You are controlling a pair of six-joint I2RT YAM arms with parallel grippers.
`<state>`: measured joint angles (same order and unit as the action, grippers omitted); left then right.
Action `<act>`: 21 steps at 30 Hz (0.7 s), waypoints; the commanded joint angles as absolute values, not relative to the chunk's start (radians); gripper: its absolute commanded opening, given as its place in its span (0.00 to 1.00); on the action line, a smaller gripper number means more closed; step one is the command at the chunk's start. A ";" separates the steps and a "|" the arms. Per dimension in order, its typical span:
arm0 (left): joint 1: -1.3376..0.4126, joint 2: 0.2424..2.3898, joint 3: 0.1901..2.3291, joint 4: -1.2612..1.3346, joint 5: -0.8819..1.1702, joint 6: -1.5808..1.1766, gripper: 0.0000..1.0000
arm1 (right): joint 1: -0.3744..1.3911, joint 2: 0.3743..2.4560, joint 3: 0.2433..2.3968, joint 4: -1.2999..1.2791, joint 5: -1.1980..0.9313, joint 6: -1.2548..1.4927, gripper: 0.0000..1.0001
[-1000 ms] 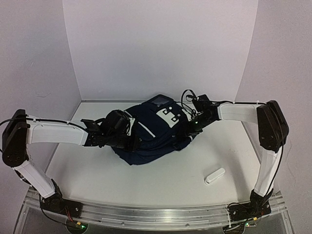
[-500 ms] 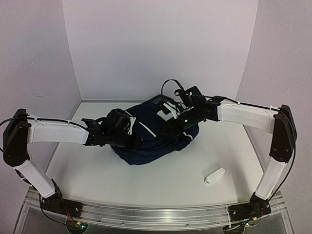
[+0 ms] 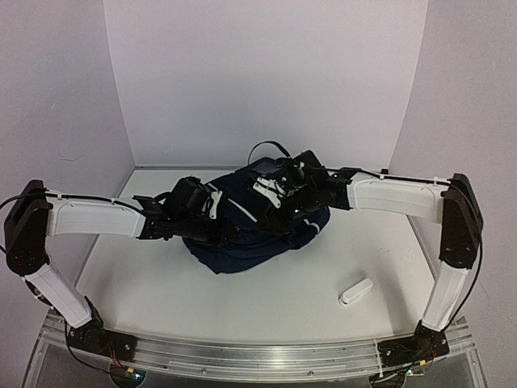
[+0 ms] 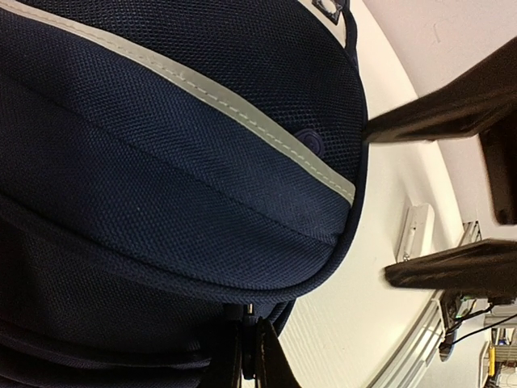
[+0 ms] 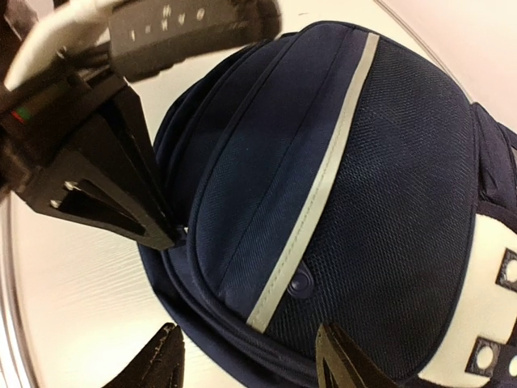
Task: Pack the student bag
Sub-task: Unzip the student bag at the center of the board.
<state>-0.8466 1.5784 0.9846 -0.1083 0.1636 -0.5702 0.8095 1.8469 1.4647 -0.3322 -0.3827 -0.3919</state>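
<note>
Right gripper (image 5: 250, 360) has swung over the middle of the bag (image 3: 242, 238), jaws spread; left gripper (image 4: 378, 204) pinches the bag beside it; best pin the fabric before opening.

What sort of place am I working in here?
Likely a lab test booth: plain white panels wall in a white table, the left arm and right arm bolt to a metal rail, one student bag staged.

Probably a lab test booth — plain white walls (image 3: 266, 81) around a white table (image 3: 242, 299), aluminium mounting rail (image 3: 258, 357).
</note>
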 commanded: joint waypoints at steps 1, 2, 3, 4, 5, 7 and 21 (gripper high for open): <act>-0.843 1.564 0.983 -0.004 0.221 -0.595 0.00 | 0.848 1.882 1.496 -0.302 -0.349 -0.498 0.55; -0.842 1.563 0.981 -0.004 0.224 -0.598 0.00 | 0.855 1.886 1.496 -0.302 -0.341 -0.508 0.55; -0.841 1.562 0.979 0.001 0.226 -0.601 0.00 | 0.860 1.890 1.497 -0.302 -0.332 -0.519 0.55; -0.839 1.562 0.978 0.020 0.229 -0.602 0.00 | 0.864 1.896 1.499 -0.301 -0.316 -0.529 0.55; -0.838 1.563 0.979 0.025 0.231 -0.603 0.00 | 0.866 1.903 1.503 -0.295 -0.299 -0.535 0.55; -0.836 1.564 0.980 0.028 0.235 -0.606 0.00 | 0.870 1.918 1.510 -0.281 -0.262 -0.539 0.54; -0.819 1.531 0.969 -0.013 0.158 -0.614 0.00 | 0.878 1.857 1.435 -0.225 -0.080 -0.578 0.00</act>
<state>-0.8258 1.5773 0.9535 -0.0503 0.2010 -0.6113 0.8800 1.9128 1.4737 -0.2704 -0.1568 -0.5706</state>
